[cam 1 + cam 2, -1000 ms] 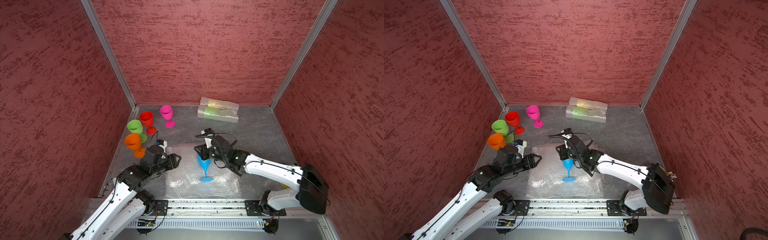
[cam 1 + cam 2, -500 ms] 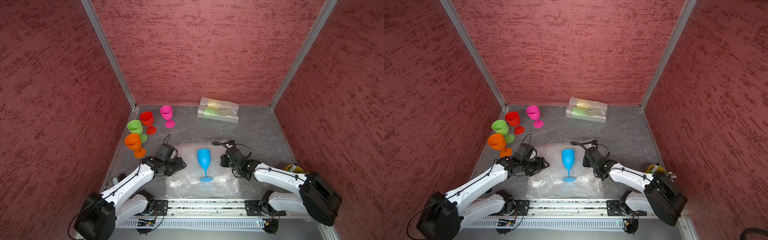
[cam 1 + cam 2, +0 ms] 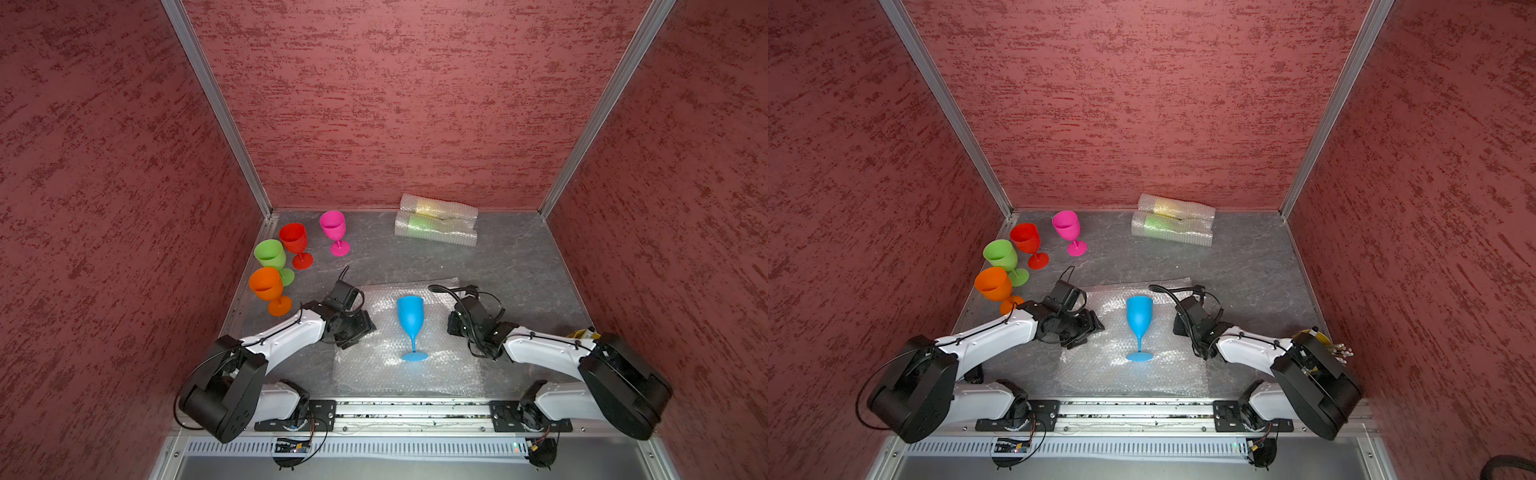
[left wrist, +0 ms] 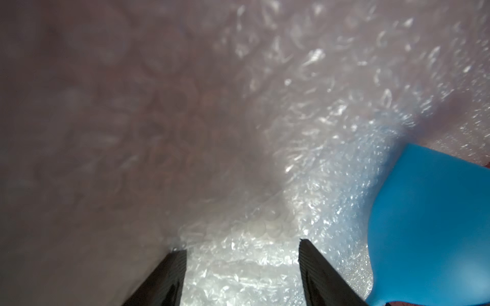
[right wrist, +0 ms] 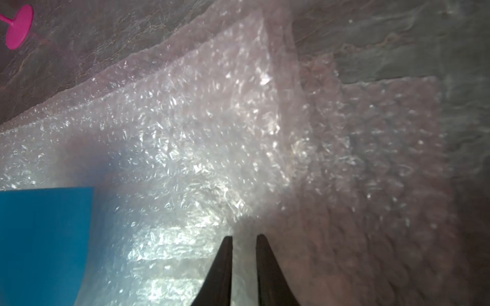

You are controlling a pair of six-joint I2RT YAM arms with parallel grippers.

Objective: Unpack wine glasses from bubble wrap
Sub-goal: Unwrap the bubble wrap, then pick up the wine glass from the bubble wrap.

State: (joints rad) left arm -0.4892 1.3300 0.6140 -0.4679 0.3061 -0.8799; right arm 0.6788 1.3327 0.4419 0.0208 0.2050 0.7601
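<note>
Counting in both top views: five wine glasses are out, four upright and one on its side. The orange glass [image 3: 266, 286], light green glass [image 3: 270, 254], red glass [image 3: 293, 237] and pink glass [image 3: 332, 224] are bunched at the left side of the table [image 3: 519, 270]. The blue glass [image 3: 410, 322] lies alone on the flat bubble wrap sheet [image 3: 436, 374] near the front rail.

Left to do: two rolled sleeves lying side by side at the back wall, the yellowish sleeve [image 3: 438, 208] and the green sleeve [image 3: 434, 232]. My read is five of seven done.

The left gripper [image 3: 368, 328] sits low at the sheet's left edge and the right gripper [image 3: 451, 328] at its right edge. Both are beside the blue glass and clear of it. The jaws aren't readable from up here. A yellow cup [image 3: 1316, 336] is mostly hidden behind the right arm.

Left wrist: the fingers [image 4: 169, 278] are spread wide with nothing between them, only sheet beyond. The near wrap is blurred, so I can't tell if the tips touch it. The blue bowl is cut off at the frame edge.

Right wrist: the jaws are nearly together with a slim gap, and nothing looks pinched. The blue bowl is cropped and only the pink foot shows in a corner. The sheet looks layered or folded, but I can't tell how many plies.
</note>
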